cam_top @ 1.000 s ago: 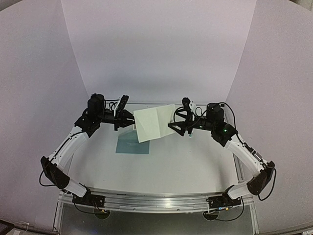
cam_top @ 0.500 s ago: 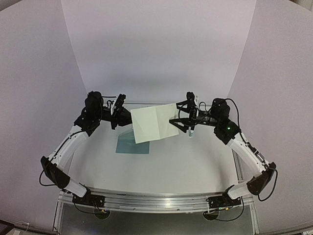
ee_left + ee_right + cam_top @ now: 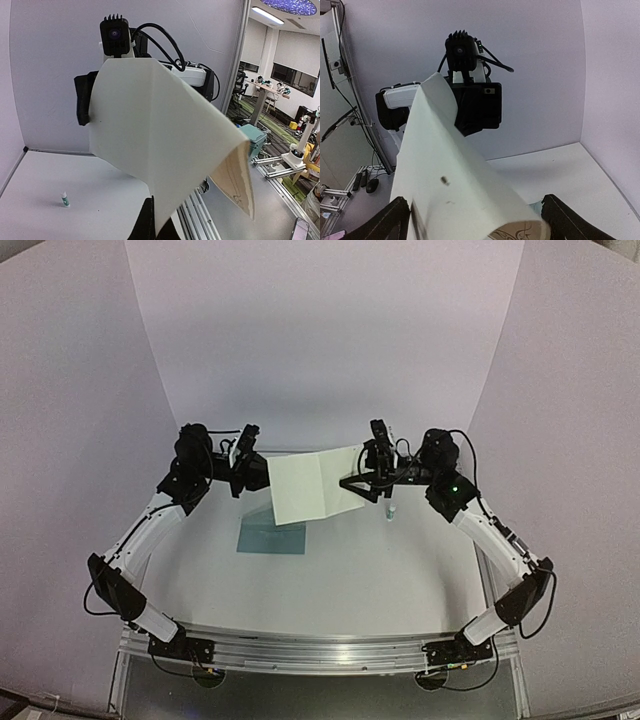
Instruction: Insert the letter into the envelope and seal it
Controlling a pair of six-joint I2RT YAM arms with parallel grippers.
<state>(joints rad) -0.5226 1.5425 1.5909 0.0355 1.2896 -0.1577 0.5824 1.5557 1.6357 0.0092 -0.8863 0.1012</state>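
The cream letter (image 3: 305,488) hangs in the air between both arms, bent into a fold with its blank back up. Its brown ornate print shows on the underside in the left wrist view (image 3: 235,185) and the right wrist view (image 3: 515,232). My left gripper (image 3: 252,478) is shut on the letter's left edge (image 3: 152,225). My right gripper (image 3: 362,480) is at the right edge; its fingers (image 3: 395,220) stand wide apart with the bent letter between them. The teal envelope (image 3: 272,537) lies flat on the table below the letter.
A small white bottle with a teal band (image 3: 391,512) stands on the table under the right arm; it also shows in the left wrist view (image 3: 65,200). White walls close the back and both sides. A metal rail (image 3: 320,650) runs along the near edge.
Both grippers have risen a little with the letter. The right gripper moved up and left, away from the small bottle. The envelope has not moved.
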